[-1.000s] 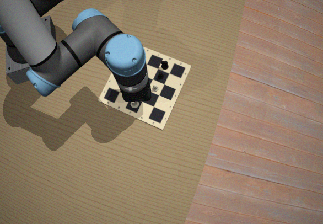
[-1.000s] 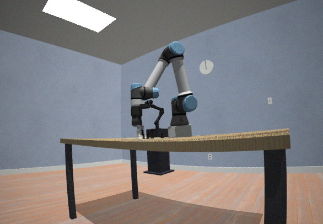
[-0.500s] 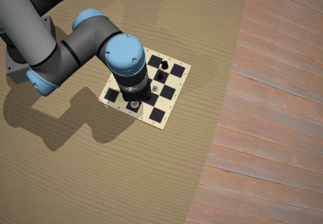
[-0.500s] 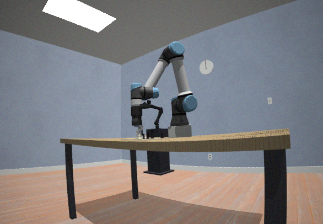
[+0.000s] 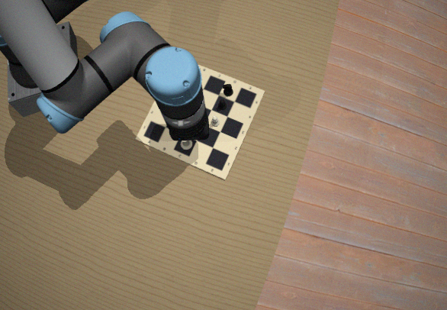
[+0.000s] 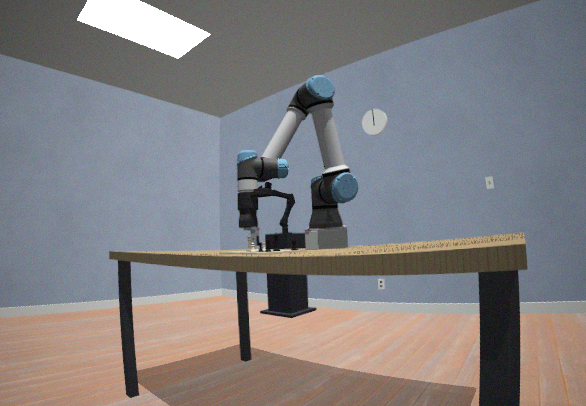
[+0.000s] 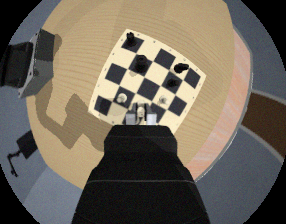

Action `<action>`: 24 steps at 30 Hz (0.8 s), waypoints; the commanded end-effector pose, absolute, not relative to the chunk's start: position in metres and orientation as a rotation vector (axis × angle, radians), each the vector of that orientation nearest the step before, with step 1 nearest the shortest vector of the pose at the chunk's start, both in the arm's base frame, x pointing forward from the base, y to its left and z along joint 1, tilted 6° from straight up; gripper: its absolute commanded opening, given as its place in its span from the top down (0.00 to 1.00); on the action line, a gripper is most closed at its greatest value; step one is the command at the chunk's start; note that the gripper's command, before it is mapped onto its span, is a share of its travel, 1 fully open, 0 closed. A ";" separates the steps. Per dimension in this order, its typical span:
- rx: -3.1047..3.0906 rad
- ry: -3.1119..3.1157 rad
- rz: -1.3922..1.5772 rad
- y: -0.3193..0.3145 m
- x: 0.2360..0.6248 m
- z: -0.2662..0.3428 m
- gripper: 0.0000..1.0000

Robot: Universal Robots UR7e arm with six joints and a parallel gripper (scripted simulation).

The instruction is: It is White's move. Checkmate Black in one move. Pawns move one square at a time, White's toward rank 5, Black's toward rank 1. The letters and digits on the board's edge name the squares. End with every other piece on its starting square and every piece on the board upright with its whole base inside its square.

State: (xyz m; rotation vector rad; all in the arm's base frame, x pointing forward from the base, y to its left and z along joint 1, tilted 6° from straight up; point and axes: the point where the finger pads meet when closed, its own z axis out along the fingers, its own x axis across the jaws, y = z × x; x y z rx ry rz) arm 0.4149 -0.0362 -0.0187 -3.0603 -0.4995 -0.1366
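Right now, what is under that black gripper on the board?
The gripper is shut on a white piece on a dark edge square of the board. Only the piece's pale round top shows; its shape, base and the squares under the wrist are covered.

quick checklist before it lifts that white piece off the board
1. Grip: gripper is shut on a white piece near the board's lettered edge. ok
2. Held piece upright: hidden under the wrist in the top view and too small in the exterior view. cannot tell
3. Nearest neighbour: the other white piece stands apart from the gripper, upright. ok
4. Black pieces: two show in the top view, both upright and away from the gripper. ok
5. Board lies flat on the table. ok
6. Target square for the mate: edge letters and digits are too small to read. cannot tell
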 end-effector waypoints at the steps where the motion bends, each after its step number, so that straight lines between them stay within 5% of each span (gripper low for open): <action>1: -3.061 -0.500 -0.138 -0.036 0.415 -0.018 1.00; 24: -3.061 -0.500 -0.138 -0.038 0.413 0.014 1.00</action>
